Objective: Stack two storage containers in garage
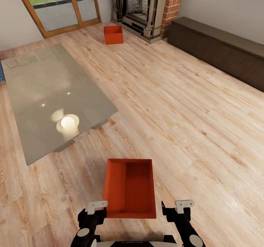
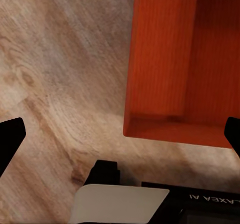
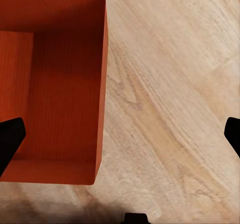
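We see the living room's wood-plank floor (image 1: 190,104), the grey table (image 1: 51,93) left, the dark cabinet (image 1: 220,49) right. One storage container (image 1: 129,188) sits on the planks just ahead, between our two grippers; the far container (image 1: 113,34) lies by the fireplace (image 1: 146,5). Our left gripper (image 2: 122,134) and right gripper (image 3: 120,136) hang spread wide above the near bin's side walls, gripping nothing.
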Motion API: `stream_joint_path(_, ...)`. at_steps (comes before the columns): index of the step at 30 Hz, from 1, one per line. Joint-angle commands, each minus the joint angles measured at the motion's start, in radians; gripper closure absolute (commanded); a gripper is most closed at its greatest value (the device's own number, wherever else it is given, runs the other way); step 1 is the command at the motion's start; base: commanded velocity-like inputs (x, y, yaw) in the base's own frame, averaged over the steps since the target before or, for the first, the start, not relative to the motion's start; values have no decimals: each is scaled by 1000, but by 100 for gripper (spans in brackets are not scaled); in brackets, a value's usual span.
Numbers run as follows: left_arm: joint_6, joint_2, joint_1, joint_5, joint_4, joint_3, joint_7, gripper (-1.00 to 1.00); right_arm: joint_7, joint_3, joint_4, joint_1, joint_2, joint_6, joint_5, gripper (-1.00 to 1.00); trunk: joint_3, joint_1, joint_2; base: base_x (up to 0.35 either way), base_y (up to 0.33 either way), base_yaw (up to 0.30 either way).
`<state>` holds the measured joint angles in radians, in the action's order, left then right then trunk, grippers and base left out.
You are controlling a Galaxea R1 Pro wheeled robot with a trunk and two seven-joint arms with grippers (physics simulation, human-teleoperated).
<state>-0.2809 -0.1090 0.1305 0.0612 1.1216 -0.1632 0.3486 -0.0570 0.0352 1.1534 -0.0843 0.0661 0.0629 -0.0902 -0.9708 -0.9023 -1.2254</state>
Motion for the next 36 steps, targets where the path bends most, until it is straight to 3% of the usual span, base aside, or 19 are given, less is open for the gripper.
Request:
stream_joint_path(1, -4, 0, 0, 6, 2, -2, 7, -100, -6, 2, 2, 0, 0, 6, -10, -100, -4, -4, -8, -8, 0, 0)
stream_joint_path(36, -4, 0, 0, 6, 1, -2, 7, -100, -6, 2, 2, 0, 0, 6, -10, -100, -113, -138, -253, -1, 0, 0)
